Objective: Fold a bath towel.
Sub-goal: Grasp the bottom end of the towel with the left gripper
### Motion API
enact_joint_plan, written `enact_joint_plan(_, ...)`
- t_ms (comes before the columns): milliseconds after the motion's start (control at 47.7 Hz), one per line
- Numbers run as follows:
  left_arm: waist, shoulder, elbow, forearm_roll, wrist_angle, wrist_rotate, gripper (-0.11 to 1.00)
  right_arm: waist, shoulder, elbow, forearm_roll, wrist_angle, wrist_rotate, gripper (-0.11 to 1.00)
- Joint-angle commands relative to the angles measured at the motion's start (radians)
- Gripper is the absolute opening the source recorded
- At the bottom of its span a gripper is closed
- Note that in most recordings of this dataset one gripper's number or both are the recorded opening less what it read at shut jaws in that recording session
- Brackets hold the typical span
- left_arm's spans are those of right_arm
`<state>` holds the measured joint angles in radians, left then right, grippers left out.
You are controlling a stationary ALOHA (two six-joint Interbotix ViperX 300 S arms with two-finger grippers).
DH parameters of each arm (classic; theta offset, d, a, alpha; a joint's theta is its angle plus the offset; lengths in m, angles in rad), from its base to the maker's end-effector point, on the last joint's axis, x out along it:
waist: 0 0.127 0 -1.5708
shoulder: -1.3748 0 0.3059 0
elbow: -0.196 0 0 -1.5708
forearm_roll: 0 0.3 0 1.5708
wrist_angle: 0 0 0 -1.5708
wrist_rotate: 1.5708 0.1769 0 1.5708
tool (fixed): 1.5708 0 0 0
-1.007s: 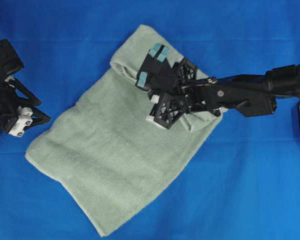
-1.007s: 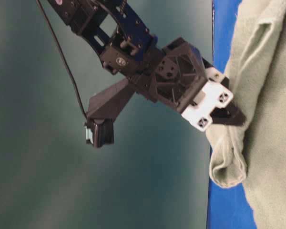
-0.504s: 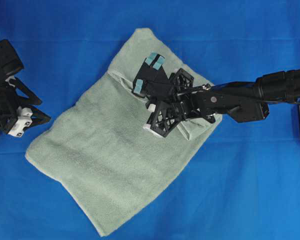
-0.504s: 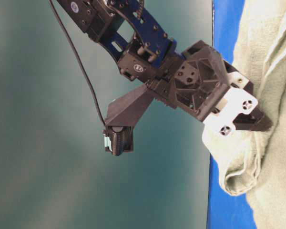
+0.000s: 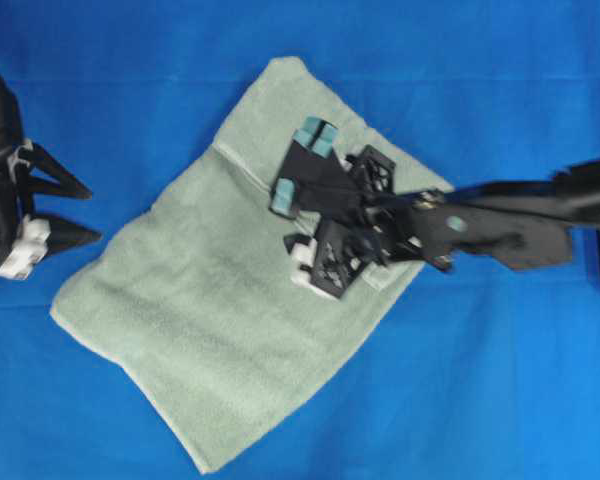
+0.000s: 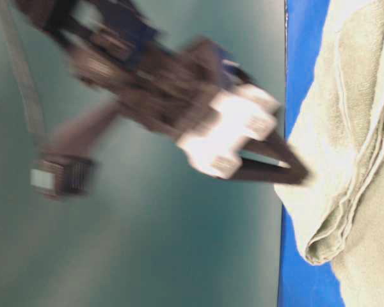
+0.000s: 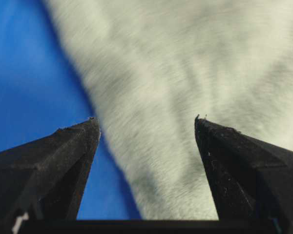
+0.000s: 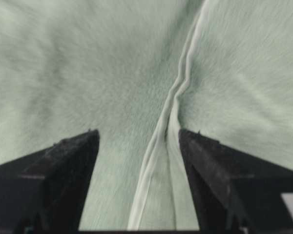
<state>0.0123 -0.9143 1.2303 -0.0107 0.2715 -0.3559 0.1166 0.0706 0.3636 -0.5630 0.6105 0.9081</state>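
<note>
moving wide-jawed at the left edge, left gripper just off the bath towel, likely leaving room for the other arm. lying flat and slanted across the blue cloth, upper end doubled over. hovering over that fold, right gripper spread open, gripping nothing. blurring badly in the table-level view, hiding finger detail.

The surface is covered all over in bright blue cloth. Lying directly on it, spread at a slant, is the bath towel, pale sage green, its upper end folded over on itself with a lighter hem showing across the fold.
</note>
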Motion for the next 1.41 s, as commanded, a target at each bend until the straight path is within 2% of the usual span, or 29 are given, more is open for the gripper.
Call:
enact_joint_plan(0, -0.075, -0.035, -0.028, 0.003, -0.037, 0.097, 0.74, 0.025, -0.092, -0.015, -0.023, 0.031, 0.002, 0.65)
enact_joint_plan(84, -0.161, -0.049, -0.031, 0.003, -0.077, 0.219, 0.74, 0.026, -0.153, 0.015, -0.032, 0.044, 0.002, 0.65)
enact_joint_plan(189, -0.285, -0.034, -0.028, 0.003, -0.132, 0.422, 0.74, 0.018, -0.206, 0.060, -0.032, 0.043, 0.002, 0.65)
enact_joint_plan(252, -0.351, -0.012, -0.026, 0.003, -0.146, 0.588, 0.74, 0.012, -0.233, 0.091, -0.032, 0.034, 0.003, 0.65)
enact_joint_plan(273, -0.373, -0.002, -0.026, 0.006, -0.155, 0.609, 0.74, 0.011, -0.241, 0.098, -0.032, 0.032, 0.005, 0.65)
enact_joint_plan(294, -0.397, 0.014, -0.029, 0.005, -0.161, 0.664, 0.74, 0.008, -0.245, 0.106, -0.032, 0.029, 0.005, 0.65)
enact_joint_plan(399, -0.436, 0.061, -0.034, -0.005, -0.175, 0.861, 0.74, -0.002, -0.267, 0.127, -0.028, 0.018, 0.006, 0.65)
enact_joint_plan(462, -0.443, 0.091, -0.038, -0.014, -0.179, 0.936, 0.74, -0.011, -0.273, 0.135, -0.026, 0.014, 0.008, 0.65)
enact_joint_plan(650, -0.477, 0.224, -0.072, -0.015, -0.207, 0.943, 0.74, -0.034, -0.273, 0.137, -0.029, 0.014, 0.037, 0.65)
enact_joint_plan(776, -0.505, 0.399, -0.130, -0.020, -0.219, 0.939, 0.74, -0.038, -0.273, 0.137, -0.032, 0.014, 0.041, 0.65)
enact_joint_plan(923, -0.509, 0.629, -0.242, -0.020, -0.184, 0.891, 0.74, -0.040, -0.273, 0.140, -0.032, 0.014, 0.041, 0.65)
enact_joint_plan(1049, -0.509, 0.770, -0.314, -0.018, -0.107, 0.851, 0.74, -0.040, -0.273, 0.146, -0.032, 0.014, 0.043, 0.65)
enact_joint_plan(1154, -0.506, 0.839, -0.348, -0.018, -0.071, 0.841, 0.74, -0.038, -0.273, 0.150, -0.032, 0.012, 0.043, 0.65)
enact_joint_plan(1385, -0.486, 0.899, -0.354, -0.017, -0.072, 0.841, 0.74, -0.040, -0.273, 0.164, -0.032, -0.017, 0.043, 0.65)
